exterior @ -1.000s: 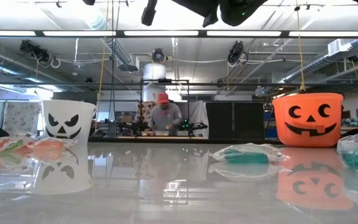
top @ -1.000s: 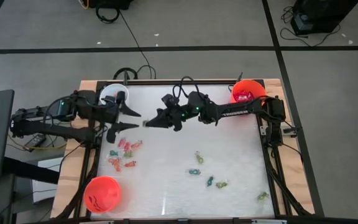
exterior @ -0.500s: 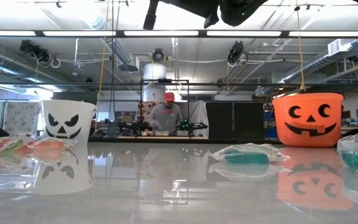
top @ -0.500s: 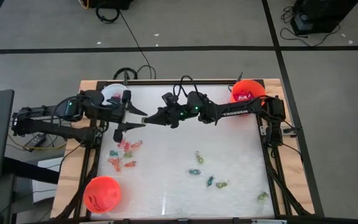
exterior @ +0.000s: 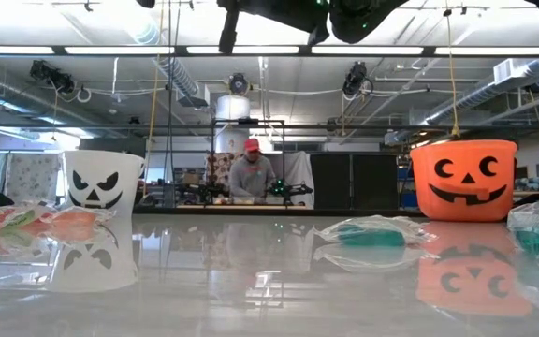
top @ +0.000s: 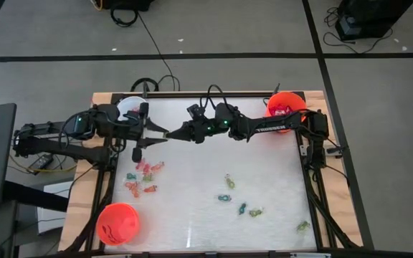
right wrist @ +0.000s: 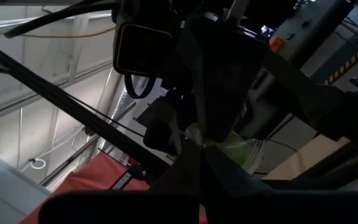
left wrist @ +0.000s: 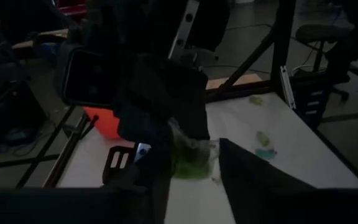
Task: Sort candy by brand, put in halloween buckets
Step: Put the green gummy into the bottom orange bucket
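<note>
Above the table's far left part my two grippers meet tip to tip. My right gripper [top: 171, 134] is shut on a small green-wrapped candy [left wrist: 191, 163], which lies between the fingers of my left gripper [top: 158, 138]. Those fingers stand open on either side of it. The white bucket [top: 130, 109] stands on its base at the far left corner. One orange bucket [top: 285, 104] is at the far right corner and another [top: 117, 223] at the near left corner. Red candies [top: 143, 179] lie near the left edge, and green ones [top: 229, 181] lie toward the near right. My right gripper pinches the green candy's wrapper [right wrist: 232, 149] between its two fingertips, coming about level from the table's right side. The candy is lifted clear of the table. My left gripper: the wrapper's edges [left wrist: 211, 149] reach up to both fingers, and I cannot tell whether they touch it.
More green candies [top: 249, 211] [top: 303, 225] lie near the front right. The table's middle is bare white surface. In the low view, candies [exterior: 372, 231] [exterior: 36, 225] lie in front of the buckets, and a person sits in the room beyond the table.
My right gripper has rolled a little with the candy, and its tip now sits between my left gripper's fingers. My left gripper's fingers have drawn somewhat closer together around the candy.
</note>
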Action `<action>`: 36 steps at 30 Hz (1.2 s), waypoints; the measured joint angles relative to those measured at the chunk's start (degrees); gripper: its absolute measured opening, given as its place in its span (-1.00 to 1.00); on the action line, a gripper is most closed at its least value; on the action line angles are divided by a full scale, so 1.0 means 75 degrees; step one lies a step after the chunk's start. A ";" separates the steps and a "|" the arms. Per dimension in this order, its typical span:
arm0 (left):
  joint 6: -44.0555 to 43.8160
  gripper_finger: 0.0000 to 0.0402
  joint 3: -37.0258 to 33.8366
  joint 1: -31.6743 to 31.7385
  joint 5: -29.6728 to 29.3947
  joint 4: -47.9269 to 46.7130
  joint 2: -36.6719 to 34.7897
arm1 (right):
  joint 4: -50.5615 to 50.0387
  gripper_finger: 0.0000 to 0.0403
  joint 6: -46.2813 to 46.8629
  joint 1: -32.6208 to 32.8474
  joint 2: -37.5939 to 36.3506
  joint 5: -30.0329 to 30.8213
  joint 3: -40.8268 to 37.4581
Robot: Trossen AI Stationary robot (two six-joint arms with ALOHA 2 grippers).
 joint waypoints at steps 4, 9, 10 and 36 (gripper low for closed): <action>-0.0054 -0.65 0.0004 0.0000 -0.0224 0.0012 -0.0006 | 0.0015 -0.96 0.0105 -0.0003 0.0005 0.0014 -0.0003; -0.0091 -0.89 0.0088 0.0000 -0.0339 -0.0062 -0.0102 | 0.0088 -0.83 0.0180 -0.0004 -0.0001 0.0048 -0.0003; -0.0148 -0.90 0.0169 0.0000 -0.0451 -0.0311 -0.0121 | 0.0059 -0.77 0.0185 -0.0025 -0.0001 0.0057 -0.0003; -0.7145 -0.91 0.0288 -0.5037 0.0013 -0.5987 -0.0030 | -0.5994 -0.31 -0.0014 0.2102 0.0005 0.2519 0.0000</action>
